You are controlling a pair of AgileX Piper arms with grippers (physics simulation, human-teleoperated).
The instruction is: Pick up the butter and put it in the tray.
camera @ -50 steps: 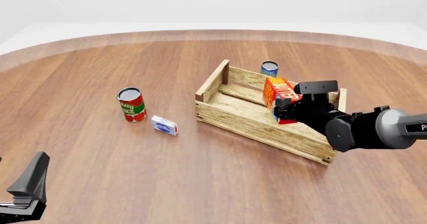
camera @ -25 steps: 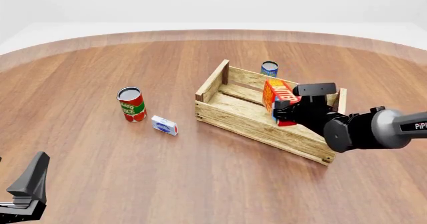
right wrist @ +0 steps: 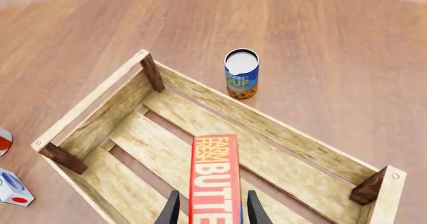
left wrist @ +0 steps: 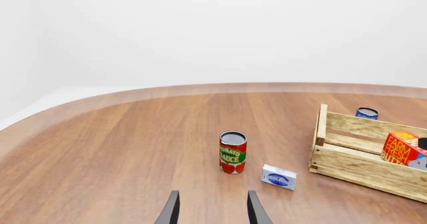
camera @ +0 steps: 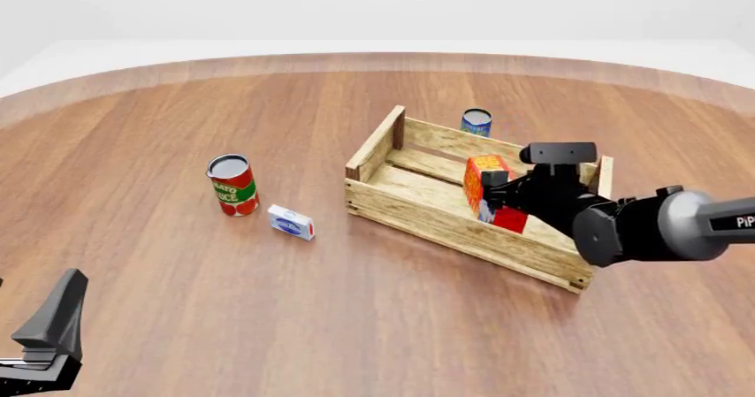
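1. Right claw [camera: 493, 195]: closed on the butter [camera: 485, 183], holding it inside the tray [camera: 401, 204], low over the slatted floor.
2. Left claw [left wrist: 212, 210]: fingers apart, holding nothing, near the tabletop [camera: 236, 309] edge.
3. Red can [camera: 232, 185] and small box [camera: 290, 222]: left of the tray.
4. Blue can [camera: 476, 122]: behind the tray.

Table [camera: 236, 309]: round-edged top of brown wood planks, carrying everything.
Tomato can [camera: 232, 185]: upright, red with a green band and a grey lid, well out on the left side.
Small box [camera: 290, 223]: blue and white with a red end, lying flat just beside the tomato can, nearer the camera.
Soup can [camera: 476, 122]: upright, blue, white lid, far side.
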